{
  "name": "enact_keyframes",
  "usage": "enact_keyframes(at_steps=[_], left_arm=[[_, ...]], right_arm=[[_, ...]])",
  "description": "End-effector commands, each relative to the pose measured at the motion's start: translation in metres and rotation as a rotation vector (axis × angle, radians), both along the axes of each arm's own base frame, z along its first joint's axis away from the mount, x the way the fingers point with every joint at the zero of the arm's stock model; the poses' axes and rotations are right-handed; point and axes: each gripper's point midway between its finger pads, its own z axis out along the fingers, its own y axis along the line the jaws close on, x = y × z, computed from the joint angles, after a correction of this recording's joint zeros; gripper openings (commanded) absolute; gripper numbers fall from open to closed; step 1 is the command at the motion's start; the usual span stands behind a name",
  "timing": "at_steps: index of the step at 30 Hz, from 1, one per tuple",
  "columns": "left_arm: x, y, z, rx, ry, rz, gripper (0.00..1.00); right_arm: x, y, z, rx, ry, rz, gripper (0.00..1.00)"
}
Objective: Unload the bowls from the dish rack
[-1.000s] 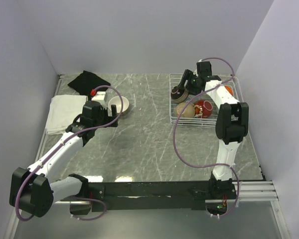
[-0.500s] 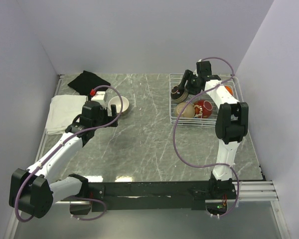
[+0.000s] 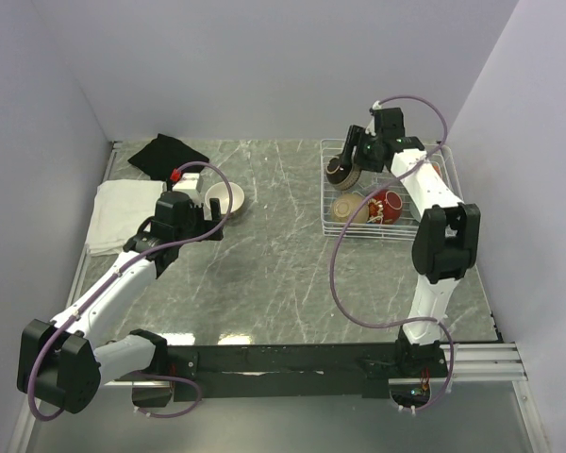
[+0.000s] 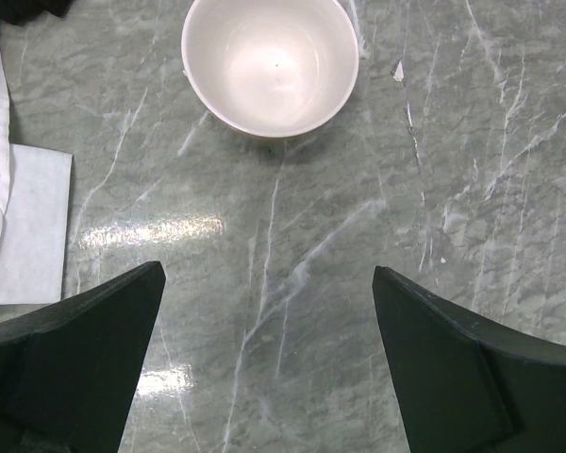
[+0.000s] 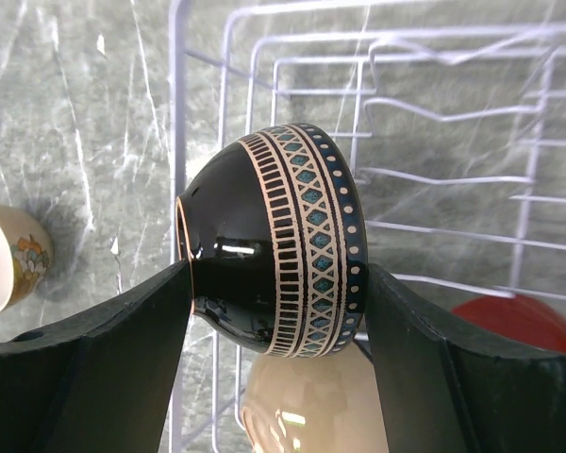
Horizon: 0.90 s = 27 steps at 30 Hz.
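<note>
one black patterned bowl [image 5: 283, 236] sits clamped between the right gripper [image 5: 275, 283]'s fingers, held above the dish rack [image 5: 434, 170].

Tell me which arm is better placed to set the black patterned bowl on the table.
The right arm. Its jaws are shut on the black patterned bowl, held above the dish rack. The left arm has open jaws by the white bowl, across the table.

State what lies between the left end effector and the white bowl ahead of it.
Only bare grey marbled tabletop, seen in the left wrist view, between the open left end effector and the round white ceramic bowl.
</note>
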Motion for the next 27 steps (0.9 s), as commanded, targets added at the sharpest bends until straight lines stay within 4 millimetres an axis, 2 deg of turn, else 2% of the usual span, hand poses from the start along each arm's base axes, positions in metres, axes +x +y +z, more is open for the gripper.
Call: enact_keyframes(at_steps=[1, 8, 16, 22, 27], left_arm=[[0.002, -0.003, 0.011, -0.008, -0.041, -0.014, 0.99], [0.002, -0.005, 0.01, -0.018, -0.036, -0.018, 0.99], [0.002, -0.006, 0.01, -0.024, -0.031, -0.017, 1.0], [0.003, -0.007, 0.011, -0.034, -0.029, -0.013, 1.0], [0.002, -0.008, 0.009, -0.04, -0.021, -0.013, 0.99]], right_arm=[[0.001, -0.006, 0.078, -0.072, -0.217, 0.024, 0.25], [-0.009, -0.013, 0.089, -0.228, -0.259, 0.041, 0.24], [-0.023, -0.003, 0.11, -0.398, -0.325, 0.097, 0.24], [-0.038, 0.02, 0.132, -0.487, -0.406, 0.155, 0.24], [-0.055, 0.051, 0.151, -0.545, -0.485, 0.241, 0.24]])
